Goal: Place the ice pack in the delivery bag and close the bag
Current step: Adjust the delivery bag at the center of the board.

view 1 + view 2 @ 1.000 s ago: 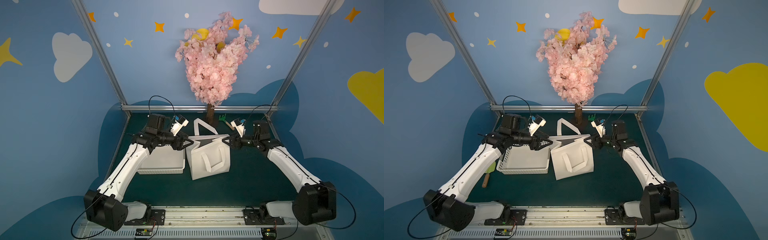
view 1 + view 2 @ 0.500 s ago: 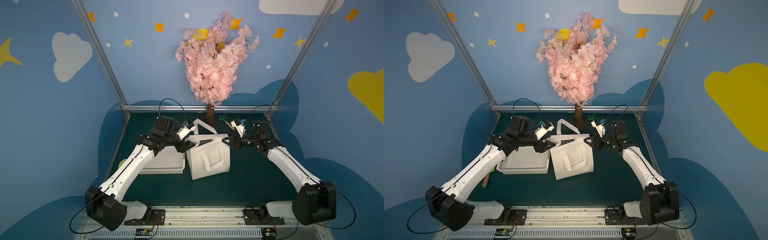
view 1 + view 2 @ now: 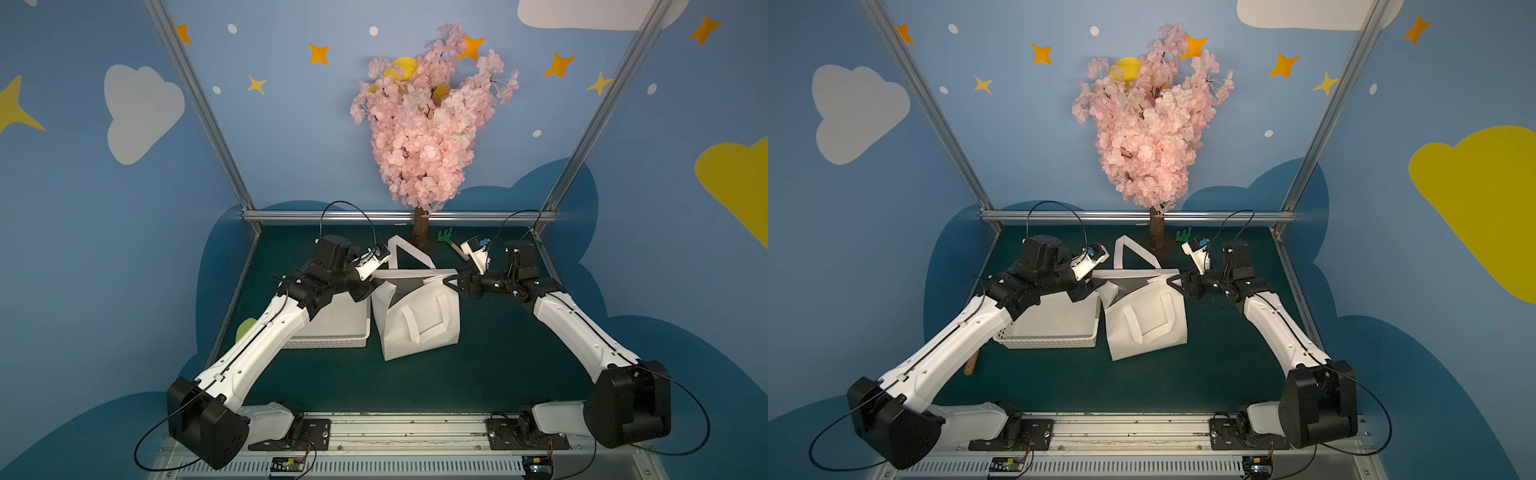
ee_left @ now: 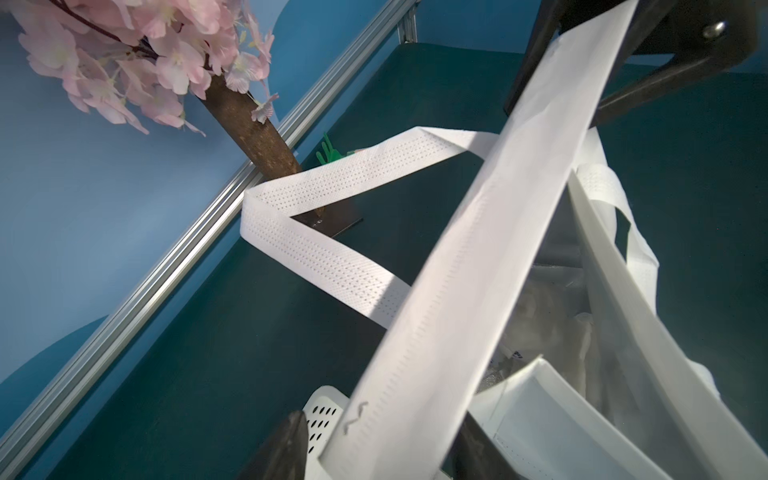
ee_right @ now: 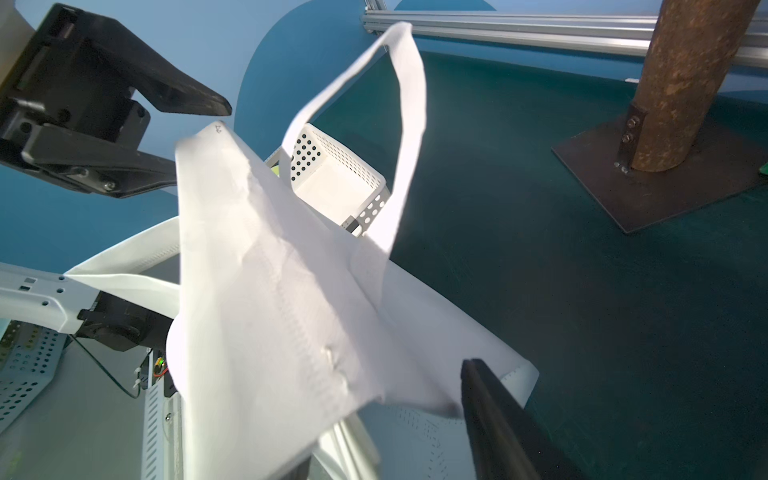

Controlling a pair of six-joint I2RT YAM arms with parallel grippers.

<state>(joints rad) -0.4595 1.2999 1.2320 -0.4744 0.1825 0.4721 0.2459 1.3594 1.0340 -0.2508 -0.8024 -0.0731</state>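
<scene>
The white delivery bag [image 3: 419, 328] [image 3: 1146, 328] stands mid-table, its mouth pulled open. A white band of its top edge [image 4: 478, 257] [image 5: 270, 291] stretches taut between both grippers. My right gripper [image 3: 451, 282] [image 5: 386, 415] is open around the band's right end. My left gripper [image 3: 376, 282] [image 4: 382, 453] sits at the left end, jaws open around the band, a gap showing beside one finger. Inside the silver lining lies a pale pouch [image 4: 540, 328]; I cannot tell whether it is the ice pack.
A white perforated basket [image 3: 332, 328] [image 3: 1054, 324] stands directly left of the bag, under my left arm. One strap handle [image 4: 324, 249] rises toward the tree trunk [image 3: 420, 230] at the back. A green toy rake [image 3: 445, 237] lies behind my right gripper.
My left arm turned its gripper at the bag's left top edge, and its jaws narrowed around the band. The right gripper stayed put at the bag.
</scene>
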